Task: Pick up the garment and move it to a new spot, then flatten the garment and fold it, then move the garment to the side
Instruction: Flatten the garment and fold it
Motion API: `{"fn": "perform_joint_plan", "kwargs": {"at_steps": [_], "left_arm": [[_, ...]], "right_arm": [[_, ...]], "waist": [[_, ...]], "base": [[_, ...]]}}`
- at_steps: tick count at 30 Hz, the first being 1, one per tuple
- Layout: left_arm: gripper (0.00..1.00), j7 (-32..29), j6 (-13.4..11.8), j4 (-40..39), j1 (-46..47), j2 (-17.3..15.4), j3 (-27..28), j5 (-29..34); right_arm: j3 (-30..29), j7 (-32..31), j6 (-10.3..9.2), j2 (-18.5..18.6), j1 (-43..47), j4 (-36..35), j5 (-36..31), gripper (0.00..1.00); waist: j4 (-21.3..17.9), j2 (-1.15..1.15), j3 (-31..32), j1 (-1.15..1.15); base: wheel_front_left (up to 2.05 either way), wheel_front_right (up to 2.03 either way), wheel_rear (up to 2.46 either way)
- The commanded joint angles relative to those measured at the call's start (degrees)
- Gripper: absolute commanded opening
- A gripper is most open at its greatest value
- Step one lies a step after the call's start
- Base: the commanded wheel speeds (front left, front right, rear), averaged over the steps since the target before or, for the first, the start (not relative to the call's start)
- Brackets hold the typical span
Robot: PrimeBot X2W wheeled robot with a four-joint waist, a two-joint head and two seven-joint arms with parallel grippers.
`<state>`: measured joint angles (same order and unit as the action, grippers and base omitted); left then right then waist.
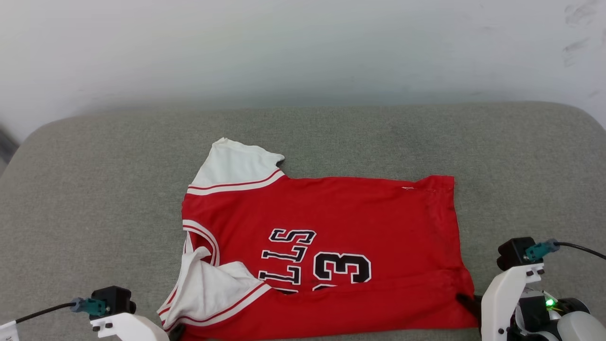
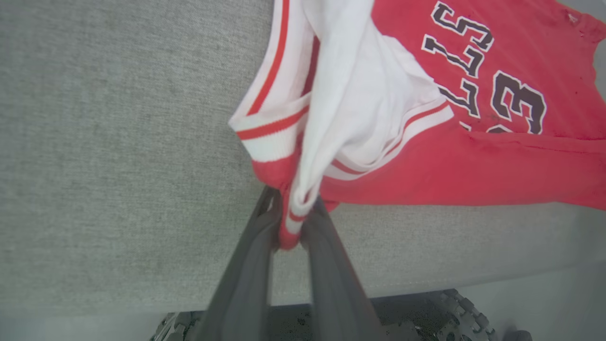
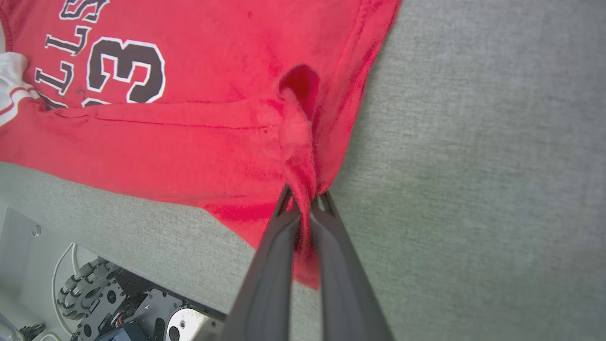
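**Head view.** Item: 1 garment [image 1: 331, 213], a red shirt with 2 white sleeves. It lies on 1 grey cloth-covered table [image 1: 94, 189] by the near edge, collar end toward the robot's left and hem toward its right. The near long edge is folded over the lower lettering. Judged light, limp and soft, not fragile. It is likely to sag and crease if lifted by 1 point, so it is best taken at 2 corners at once, shoulder end and hem end, and kept taut.

**Left wrist view.** 1 left gripper [image 2: 291, 213]: jaws drawn to a narrow gap, pinching bunched sleeve trim and red cloth at the shoulder corner.

**Right wrist view.** 1 right gripper [image 3: 303, 201]: jaws closed tight on the gathered hem corner, and the cloth puckers above the grip.
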<state>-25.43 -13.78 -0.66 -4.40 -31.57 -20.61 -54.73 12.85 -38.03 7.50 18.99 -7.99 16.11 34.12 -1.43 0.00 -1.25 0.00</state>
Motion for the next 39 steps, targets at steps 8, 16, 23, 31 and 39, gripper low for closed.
{"fn": "perform_joint_plan", "kwargs": {"at_steps": [8,16,23,31,39], "left_arm": [[1.00,8.55,1.11,3.47,5.63,1.61,2.05,3.59],[1.00,17.03,1.81,3.52,13.92,1.67,4.63,8.05],[1.00,18.00,2.78,4.64,26.39,-0.14,5.70,11.06],[1.00,6.89,7.13,10.54,45.52,-4.77,3.42,11.74],[1.00,-15.05,11.38,18.87,57.81,-11.67,-0.47,9.45]], "right_arm": [[-2.78,16.55,-0.02,-1.93,0.62,-4.18,-4.79,1.00],[-8.57,32.68,-0.02,-5.61,-1.28,-10.42,-12.10,1.00],[-10.54,37.25,-0.02,-9.00,-5.53,-16.59,-15.92,1.00],[-10.43,40.43,-0.02,-11.62,-11.54,-21.90,-18.32,1.00],[-9.42,41.53,-0.02,-12.27,-12.44,-23.54,-18.69,1.00]], "waist": [[-1.30,0.00,-1.10,0.00],[-4.28,0.00,-3.73,0.00],[-7.54,0.00,-12.85,0.00],[-12.26,0.00,-24.20,0.00],[-16.64,0.00,-27.67,0.00]], "base": [[0.00,0.00,0.00],[0.00,0.00,0.00],[0.00,0.00,0.00],[0.00,0.00,0.00],[0.00,0.00,0.00]]}}
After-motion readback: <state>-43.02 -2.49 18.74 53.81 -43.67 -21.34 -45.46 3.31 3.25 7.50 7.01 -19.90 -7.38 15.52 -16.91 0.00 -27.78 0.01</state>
